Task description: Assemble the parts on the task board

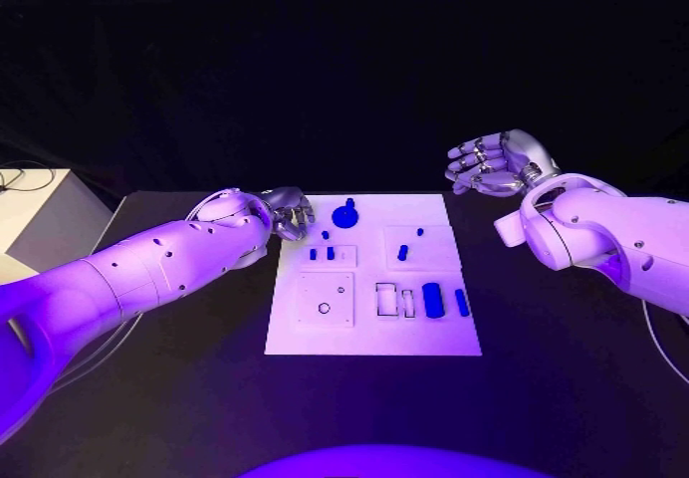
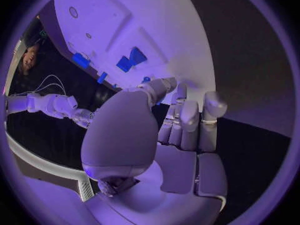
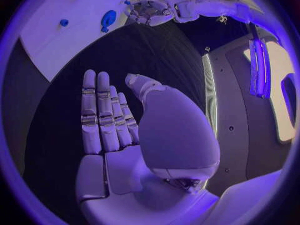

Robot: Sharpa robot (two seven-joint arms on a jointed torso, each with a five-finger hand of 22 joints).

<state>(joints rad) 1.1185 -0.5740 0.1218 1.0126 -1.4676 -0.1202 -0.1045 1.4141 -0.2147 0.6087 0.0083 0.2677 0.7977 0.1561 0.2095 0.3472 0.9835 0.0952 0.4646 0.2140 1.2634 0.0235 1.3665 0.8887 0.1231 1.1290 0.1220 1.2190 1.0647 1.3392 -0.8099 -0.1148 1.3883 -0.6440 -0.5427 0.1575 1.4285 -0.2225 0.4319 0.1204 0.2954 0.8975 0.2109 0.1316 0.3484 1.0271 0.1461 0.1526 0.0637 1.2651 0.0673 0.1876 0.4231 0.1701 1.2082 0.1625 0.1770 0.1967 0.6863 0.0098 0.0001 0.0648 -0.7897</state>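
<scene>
Two hands flank the task board, neither holding a part.

The left hand (image 1: pixel 288 212) sits at the far left corner of the task board (image 1: pixel 373 334), fingers loosely curled and holding nothing; a large blue part (image 1: pixel 344 213) lies just to its right, with smaller blue parts (image 1: pixel 322 254) nearer the robot. The right hand (image 1: pixel 496 162) hovers beyond the board's far right corner, well apart from the parts, its fingers extended side by side and nothing in its grasp.
</scene>
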